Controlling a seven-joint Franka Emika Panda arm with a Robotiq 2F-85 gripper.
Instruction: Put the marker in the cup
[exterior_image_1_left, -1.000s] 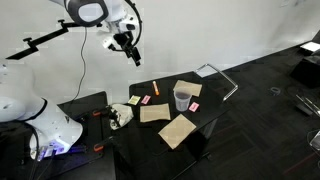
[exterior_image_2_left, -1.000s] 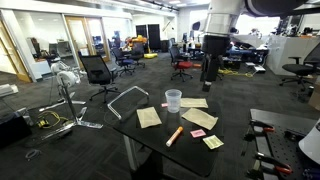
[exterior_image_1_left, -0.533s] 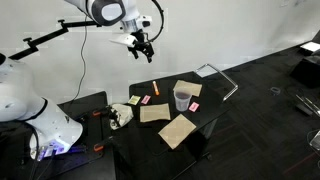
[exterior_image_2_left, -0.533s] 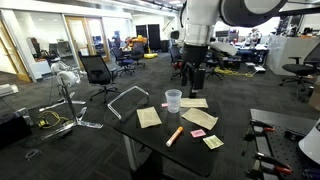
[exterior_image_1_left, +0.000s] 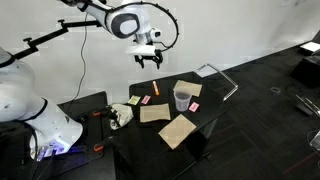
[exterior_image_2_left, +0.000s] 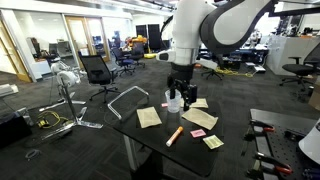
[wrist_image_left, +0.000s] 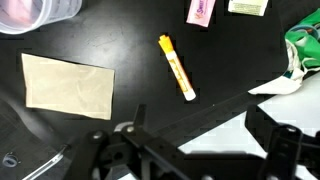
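Observation:
The marker (wrist_image_left: 176, 67) is a thin orange stick lying flat on the black table, apart from everything else. It also shows in both exterior views (exterior_image_1_left: 154, 87) (exterior_image_2_left: 174, 135). The cup (exterior_image_1_left: 182, 98), a clear plastic tumbler, stands upright near the table's middle; in the wrist view only its rim shows at the top left corner (wrist_image_left: 35, 14). In an exterior view the arm partly hides it (exterior_image_2_left: 171, 101). My gripper (exterior_image_1_left: 150, 62) (exterior_image_2_left: 178, 96) hangs in the air well above the table near the marker, open and empty. In the wrist view its fingers (wrist_image_left: 200, 140) frame the table edge below the marker.
Tan cardboard squares (exterior_image_1_left: 177, 130) (wrist_image_left: 67, 83) lie on the black table (exterior_image_1_left: 205, 118). Small pink and yellow flat pieces (wrist_image_left: 201, 10) lie near the marker. A green-and-white crumpled object (wrist_image_left: 305, 55) sits off the table edge. A metal frame (exterior_image_1_left: 222, 80) stands behind the table.
The arm has swung across toward the table and come lower; the gripper now hangs above the marker's end of the table. The marker and cup have not moved.

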